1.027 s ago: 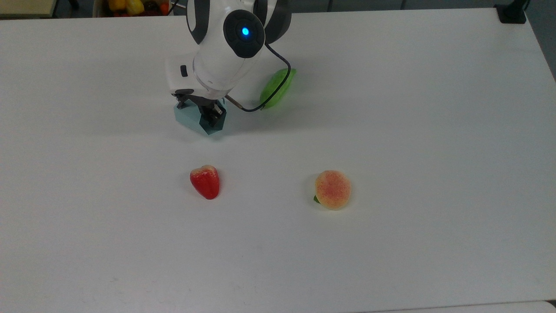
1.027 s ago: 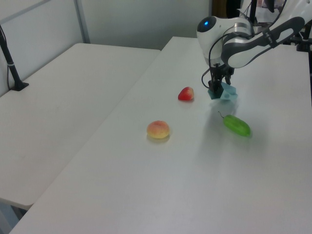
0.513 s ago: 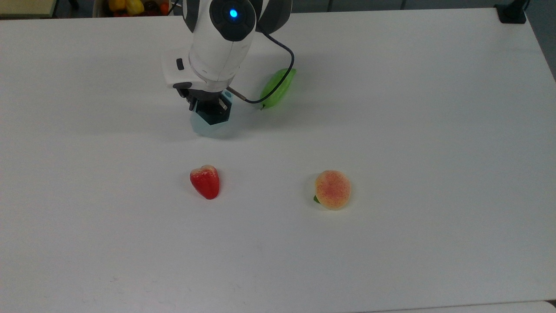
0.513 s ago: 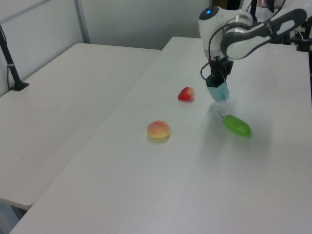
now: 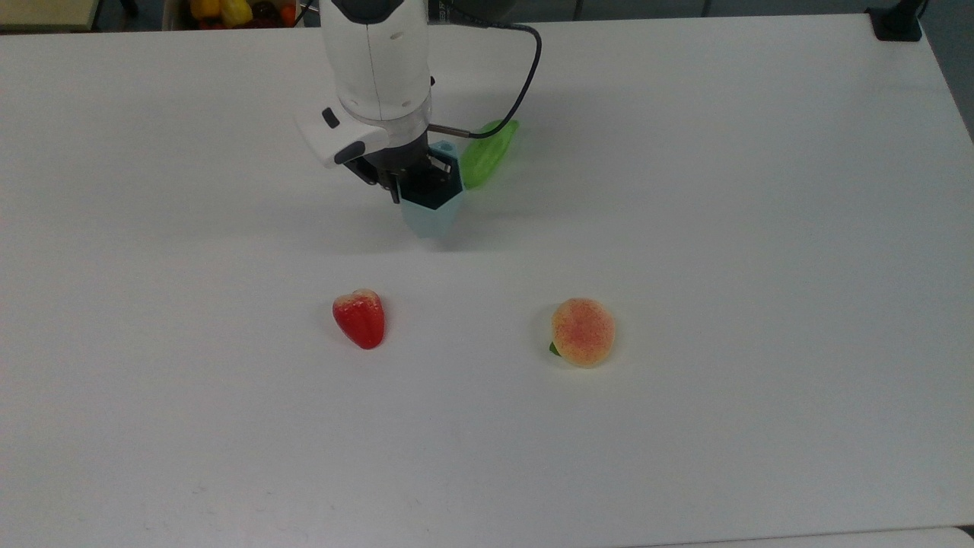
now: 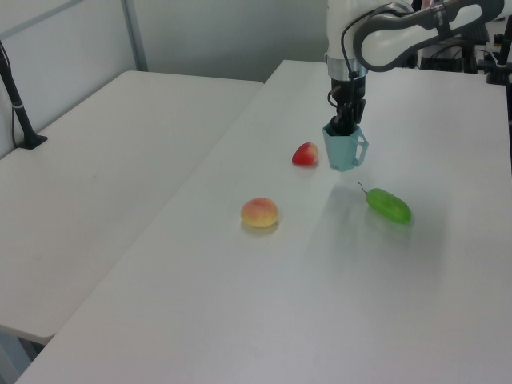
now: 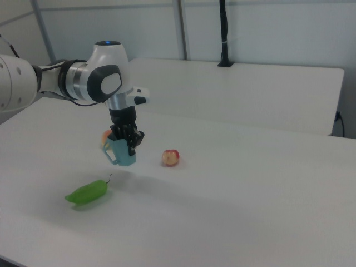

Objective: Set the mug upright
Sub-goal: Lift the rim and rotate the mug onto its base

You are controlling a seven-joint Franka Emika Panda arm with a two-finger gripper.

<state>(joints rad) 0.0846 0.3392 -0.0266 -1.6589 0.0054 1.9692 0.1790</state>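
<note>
Had my tool [image 6: 346,126] clamped on the mug [image 6: 344,149] by its rim, mouth up, hanging just beside the green pepper [image 6: 389,206], so it'd land upright on the counter [image 6: 264,304].

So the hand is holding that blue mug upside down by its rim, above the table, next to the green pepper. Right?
Not upside down. In the left view the mug hangs upright, opening upward, the hand gripping its rim, beside the green pepper.

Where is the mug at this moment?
In the top view, the mug hangs upright from the gripper, beside the green pepper to the top view's right, behind the red fruit.
</note>
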